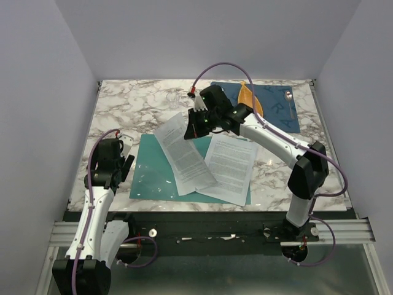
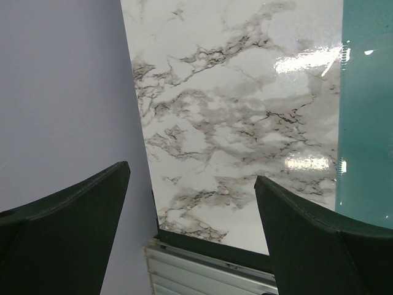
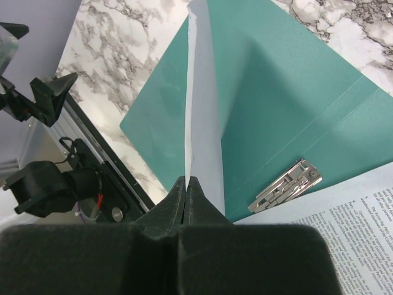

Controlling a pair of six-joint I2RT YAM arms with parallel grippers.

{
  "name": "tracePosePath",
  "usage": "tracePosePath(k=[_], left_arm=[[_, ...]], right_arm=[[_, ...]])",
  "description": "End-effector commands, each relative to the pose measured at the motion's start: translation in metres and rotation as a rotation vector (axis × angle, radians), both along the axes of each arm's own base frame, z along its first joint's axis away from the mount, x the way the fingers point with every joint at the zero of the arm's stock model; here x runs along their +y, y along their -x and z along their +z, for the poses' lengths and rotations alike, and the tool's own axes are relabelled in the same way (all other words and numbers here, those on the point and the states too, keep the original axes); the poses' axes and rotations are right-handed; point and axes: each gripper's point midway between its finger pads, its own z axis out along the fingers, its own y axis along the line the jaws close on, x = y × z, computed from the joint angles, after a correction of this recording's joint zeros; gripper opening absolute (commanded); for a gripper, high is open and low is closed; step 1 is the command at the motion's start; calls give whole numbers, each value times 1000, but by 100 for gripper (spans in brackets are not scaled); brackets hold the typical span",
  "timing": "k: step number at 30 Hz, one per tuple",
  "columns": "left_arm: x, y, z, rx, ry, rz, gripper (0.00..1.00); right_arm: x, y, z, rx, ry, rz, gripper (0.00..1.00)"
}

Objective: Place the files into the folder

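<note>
The teal folder [image 1: 153,172] lies open on the marble table. One file [image 1: 184,153] lies slanted across it, and my right gripper [image 1: 195,128] is shut on its far edge, lifting that end. In the right wrist view the pinched file [image 3: 202,92] runs edge-on from my right gripper [image 3: 187,181] over the folder [image 3: 276,92], beside the metal clip [image 3: 285,184]. A second file [image 1: 230,169] lies flat on the folder's right half and also shows in the right wrist view [image 3: 350,215]. My left gripper [image 1: 123,157] is open and empty left of the folder; its wrist view [image 2: 191,184] shows the folder's edge [image 2: 365,123].
A dark blue placemat [image 1: 270,104] lies at the back right with an orange utensil [image 1: 249,98] and a spoon [image 1: 288,95] on it. The table's left edge and the metal rail [image 2: 202,270] are close under my left gripper. Grey walls stand around the table.
</note>
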Motion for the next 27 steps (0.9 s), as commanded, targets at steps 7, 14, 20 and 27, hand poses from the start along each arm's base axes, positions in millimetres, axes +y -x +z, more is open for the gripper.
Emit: tracePosePath(k=[7, 14, 20, 27], left_arm=[[1, -2, 0, -17, -10, -9, 99], [2, -2, -1, -15, -17, -9, 99], [2, -2, -4, -8, -18, -6, 99], [2, -2, -3, -10, -20, -8, 99]], right_arm=[[11, -12, -2, -15, 6, -17, 1], [19, -22, 19, -69, -12, 6, 1], [16, -18, 24, -104, 19, 40, 0], [15, -12, 24, -120, 24, 53, 1]])
